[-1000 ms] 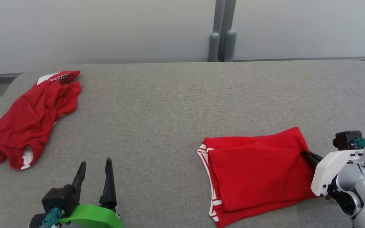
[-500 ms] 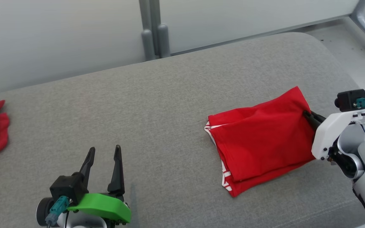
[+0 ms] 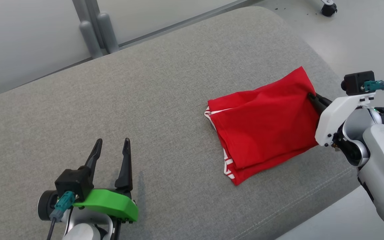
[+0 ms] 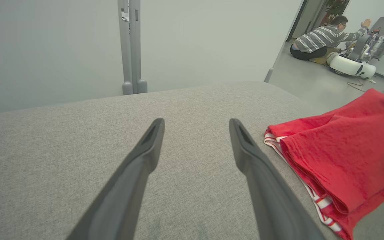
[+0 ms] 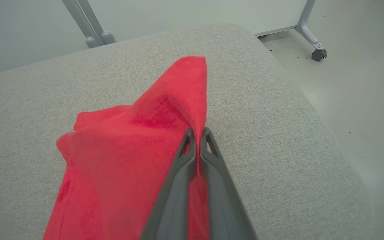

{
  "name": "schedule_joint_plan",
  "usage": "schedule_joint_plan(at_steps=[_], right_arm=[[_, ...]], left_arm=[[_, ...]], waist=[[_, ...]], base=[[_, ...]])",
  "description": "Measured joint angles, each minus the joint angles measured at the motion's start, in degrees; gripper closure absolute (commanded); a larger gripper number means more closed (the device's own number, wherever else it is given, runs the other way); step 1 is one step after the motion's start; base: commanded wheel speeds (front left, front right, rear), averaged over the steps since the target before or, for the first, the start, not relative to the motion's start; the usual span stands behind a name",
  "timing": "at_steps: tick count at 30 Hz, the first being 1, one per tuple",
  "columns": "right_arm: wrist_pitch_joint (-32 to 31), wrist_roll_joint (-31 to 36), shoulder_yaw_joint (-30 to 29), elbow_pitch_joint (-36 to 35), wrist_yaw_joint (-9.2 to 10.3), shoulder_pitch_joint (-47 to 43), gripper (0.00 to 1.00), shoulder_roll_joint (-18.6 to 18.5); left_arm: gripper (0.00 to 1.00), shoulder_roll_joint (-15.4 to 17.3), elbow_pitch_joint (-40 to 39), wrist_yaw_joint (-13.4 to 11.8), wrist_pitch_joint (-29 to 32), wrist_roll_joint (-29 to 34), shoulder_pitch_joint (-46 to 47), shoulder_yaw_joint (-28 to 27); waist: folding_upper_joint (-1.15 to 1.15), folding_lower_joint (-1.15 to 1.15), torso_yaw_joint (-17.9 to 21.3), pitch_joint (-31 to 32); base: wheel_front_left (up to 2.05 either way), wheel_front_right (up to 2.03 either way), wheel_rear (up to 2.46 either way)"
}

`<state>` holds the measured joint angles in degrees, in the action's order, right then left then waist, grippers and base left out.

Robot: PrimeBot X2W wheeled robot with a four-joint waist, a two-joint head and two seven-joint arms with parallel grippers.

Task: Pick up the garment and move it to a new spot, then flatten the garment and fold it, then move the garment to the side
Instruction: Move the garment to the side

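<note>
Near the right end of the grey woven-fabric counter (image 3: 138, 100) lies the folded red garment (image 3: 265, 130), a soft knit with a white-striped hem. Two grey posts (image 3: 95, 30) stand behind the counter. The right gripper (image 3: 312, 97), reaching in sideways, is pinched tight on the garment's raised right edge. The left gripper (image 3: 112, 143) hovers spread wide and empty.

The garment (image 4: 345, 156) — cropped by the left wrist view's right edge.
</note>
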<state>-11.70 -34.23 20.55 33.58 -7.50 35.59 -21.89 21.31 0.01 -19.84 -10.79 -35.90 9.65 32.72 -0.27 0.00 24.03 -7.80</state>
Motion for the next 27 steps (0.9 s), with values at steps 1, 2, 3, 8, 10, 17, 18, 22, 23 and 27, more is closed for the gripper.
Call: schedule_joint_plan(at_steps=[1, 2, 3, 8, 10, 17, 18, 22, 23, 27], right_arm=[[0.49, 0.0, -0.11, 0.67, 0.0, 0.52, 1.0, 0.19], [0.88, 0.01, -0.24, 1.42, 0.0, 1.13, 1.0, 0.41], [1.44, 0.01, -0.6, 2.27, 0.0, 1.71, 1.0, 0.55], [4.74, 0.21, -3.48, 7.54, 0.0, 5.99, 1.0, 0.94], [6.28, 0.64, -5.06, 9.92, 0.0, 7.92, 1.0, 0.69], [10.05, 2.09, -9.05, 17.48, 0.0, 12.9, 1.0, -1.9], [10.5, 2.21, -9.54, 18.57, 0.0, 13.34, 1.0, -2.48], [12.85, 2.68, -12.43, 23.09, 0.0, 15.22, 1.0, -4.55], [13.46, 2.83, -12.98, 24.14, 0.0, 15.62, 1.0, -5.08], [14.93, 3.92, -14.01, 27.0, 0.0, 16.61, 1.0, -6.16]], left_arm=[[0.0, 0.12, -0.02, -0.02, 0.14, 0.02, 0.13, -0.01], [0.0, 0.33, -0.08, -0.14, 0.15, 0.1, 0.19, -0.11], [0.0, 0.57, -0.16, -0.3, 0.22, 0.13, 0.24, -0.21], [0.0, 2.08, -1.45, -0.97, 0.97, 0.27, 0.33, -0.96], [0.0, 2.8, -2.22, -1.36, 1.42, 0.57, 0.41, -1.13], [0.0, 5.23, -5.57, -2.36, 3.25, 1.63, 1.75, -1.68], [0.0, 5.53, -5.98, -2.4, 3.71, 1.79, 1.93, -1.74], [0.0, 6.71, -8.05, -2.87, 4.74, 2.75, 2.97, -1.86], [0.0, 6.91, -8.58, -2.91, 4.95, 2.82, 3.19, -1.87], [0.0, 7.47, -9.77, -3.24, 5.72, 3.47, 3.89, -1.72]], waist=[[0.0, 0.0, 0.04, -0.36], [0.0, 0.0, -0.05, -0.68], [0.0, 0.0, -0.31, -0.93], [0.0, 0.0, -2.36, -2.04], [0.0, 0.0, -3.24, -2.68], [0.0, 0.0, -6.14, -6.14], [0.0, 0.0, -6.51, -6.74], [0.0, 0.0, -7.89, -9.3], [0.0, 0.0, -8.21, -9.94], [0.0, 0.0, -9.08, -11.86]], base=[[0.0, 0.0, 0.0], [0.0, 0.0, 0.0], [0.0, 0.0, 0.0], [0.0, 0.0, 0.0], [0.0, 0.0, 0.0], [0.0, 0.0, 0.0], [0.0, 0.0, 0.0], [0.0, 0.0, 0.0], [0.0, 0.0, 0.0], [0.0, 0.0, 0.0]])
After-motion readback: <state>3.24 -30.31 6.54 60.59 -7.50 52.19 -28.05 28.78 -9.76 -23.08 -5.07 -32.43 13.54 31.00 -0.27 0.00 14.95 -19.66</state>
